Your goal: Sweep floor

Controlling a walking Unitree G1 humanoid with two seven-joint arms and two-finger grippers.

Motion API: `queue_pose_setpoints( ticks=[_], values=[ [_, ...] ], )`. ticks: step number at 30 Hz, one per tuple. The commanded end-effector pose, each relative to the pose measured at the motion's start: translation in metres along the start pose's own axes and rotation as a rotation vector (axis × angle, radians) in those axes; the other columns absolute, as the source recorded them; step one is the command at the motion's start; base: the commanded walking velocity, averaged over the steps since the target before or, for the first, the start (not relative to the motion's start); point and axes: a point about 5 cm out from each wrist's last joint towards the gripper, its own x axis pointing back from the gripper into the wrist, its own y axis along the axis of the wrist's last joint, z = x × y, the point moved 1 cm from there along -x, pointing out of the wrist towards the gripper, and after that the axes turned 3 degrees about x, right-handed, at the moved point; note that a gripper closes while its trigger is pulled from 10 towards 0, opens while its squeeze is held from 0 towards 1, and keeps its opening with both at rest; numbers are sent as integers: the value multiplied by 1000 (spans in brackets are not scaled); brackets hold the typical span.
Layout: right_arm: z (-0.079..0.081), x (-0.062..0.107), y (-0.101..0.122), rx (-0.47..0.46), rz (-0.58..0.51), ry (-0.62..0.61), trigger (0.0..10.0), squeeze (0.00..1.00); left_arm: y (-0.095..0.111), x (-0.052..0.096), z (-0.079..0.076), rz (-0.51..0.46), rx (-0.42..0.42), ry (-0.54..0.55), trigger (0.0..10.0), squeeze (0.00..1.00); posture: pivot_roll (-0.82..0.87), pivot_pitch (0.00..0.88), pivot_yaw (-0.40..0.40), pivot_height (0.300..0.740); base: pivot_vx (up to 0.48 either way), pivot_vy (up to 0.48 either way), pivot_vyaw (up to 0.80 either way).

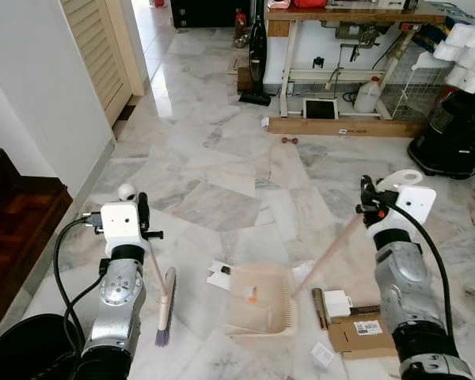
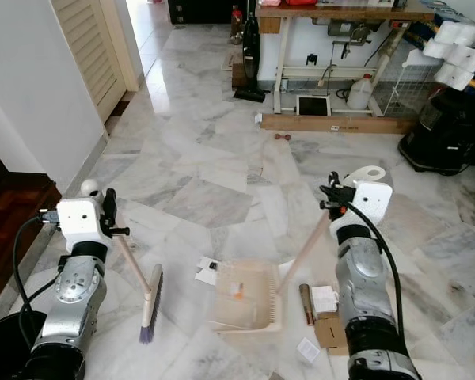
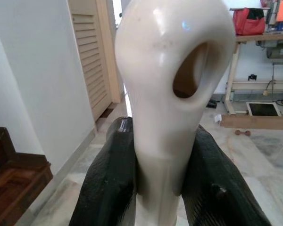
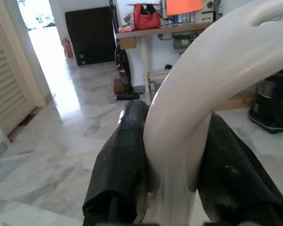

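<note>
My left gripper (image 1: 143, 222) is shut on the pale handle of a broom (image 1: 165, 310); its purple-bristled head rests on the marble floor by my left side. In the left wrist view both black fingers (image 3: 109, 179) clamp the handle's looped end (image 3: 170, 89). My right gripper (image 1: 370, 203) is shut on the long handle (image 4: 179, 127) of a beige dustpan (image 1: 261, 305), which lies flat on the floor between the arms with a small orange bit (image 1: 252, 296) in it. A white paper scrap (image 1: 219, 275) lies just left of the pan.
A cardboard box (image 1: 364, 334), a small white box (image 1: 338, 303), a brown tube (image 1: 319, 307) and a paper scrap (image 1: 322, 354) lie right of the pan. A black bin (image 1: 24, 348) is at lower left. Far ahead stand a workbench (image 1: 356, 16), an upright vacuum (image 1: 257, 55) and a black appliance (image 1: 455, 134).
</note>
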Motion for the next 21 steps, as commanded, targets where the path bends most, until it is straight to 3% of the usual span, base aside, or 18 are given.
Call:
queue_pose_setpoints(
  ticks=[1, 8, 21],
  values=[
    [1, -3, 12, -19, -55, -2, 10000, 0, 10, -2, 1, -41, 0, 10, 10000, 0, 5, 0, 2, 740, 0, 0, 0],
    [10, -3, 13, 4, -67, 20, 10000, 0, 11, -2, 1, -40, -2, 13, 10000, 0, 9, 0, 5, 740, 0, 0, 0],
    [13, -4, 15, 15, -78, 31, 10000, 0, 10, 1, -5, -28, 4, 1, 10000, 0, 9, 0, 11, 740, 0, 0, 800]
  ],
)
